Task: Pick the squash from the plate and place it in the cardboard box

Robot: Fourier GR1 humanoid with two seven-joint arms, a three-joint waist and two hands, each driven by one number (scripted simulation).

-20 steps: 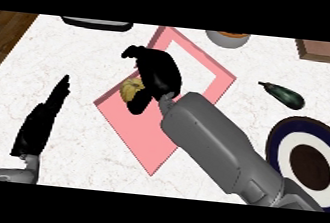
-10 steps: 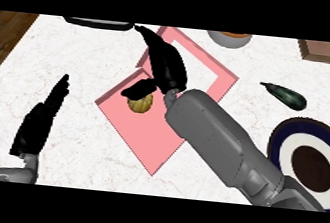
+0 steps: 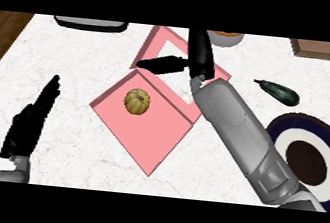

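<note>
- One squash, one pink box, one plate, one eggplant, two hands.
- The plate is cut off at the picture's right edge, and the right forearm hides part of the box.
- The squash lies inside the box, towards its left corner. It's round and ribbed, with no clear long axis.
- Right hand is over the box's far part, fingers straight and together, thumb out, holding nothing.
- Left hand rests near the counter's left edge, fingers straight.

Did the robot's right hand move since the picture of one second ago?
Yes. The black right hand has gone from above the round yellow squash toward the far end of the pink cardboard box, fingers straight.
</note>
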